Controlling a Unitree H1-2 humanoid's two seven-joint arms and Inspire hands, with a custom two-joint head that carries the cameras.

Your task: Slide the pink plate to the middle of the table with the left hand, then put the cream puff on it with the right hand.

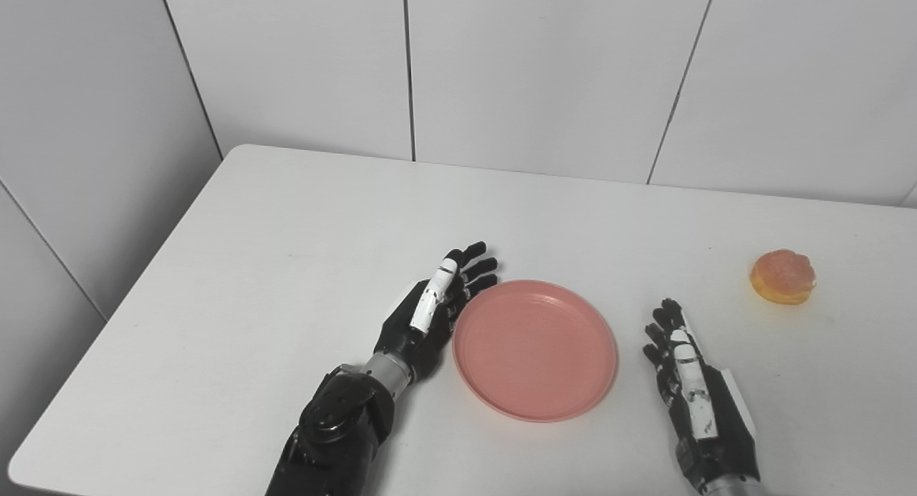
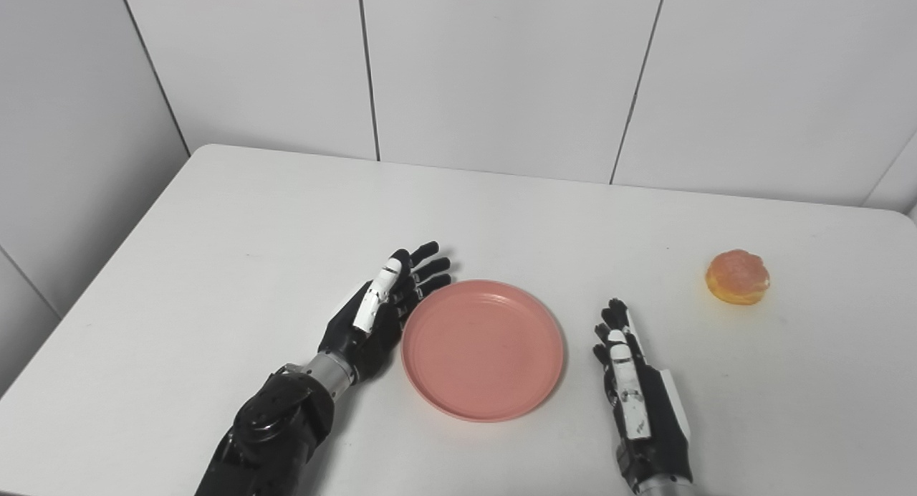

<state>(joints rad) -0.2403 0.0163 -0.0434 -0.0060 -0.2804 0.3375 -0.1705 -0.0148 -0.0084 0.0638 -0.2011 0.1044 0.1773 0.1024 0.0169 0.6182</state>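
Note:
The pink plate (image 1: 534, 349) lies empty near the middle of the white table (image 1: 286, 223). My left hand (image 1: 433, 310) is open, on its edge, with its fingers stretched along the plate's left rim and touching or almost touching it. My right hand (image 1: 689, 388) is open and empty, resting on the table just right of the plate. The cream puff (image 1: 782, 276), orange and glazed, sits on the table at the far right, well beyond my right hand. It also shows in the right eye view (image 2: 738, 277).
A white tiled wall (image 1: 501, 66) stands behind the table's far edge. The table's left edge runs diagonally down to the front left corner.

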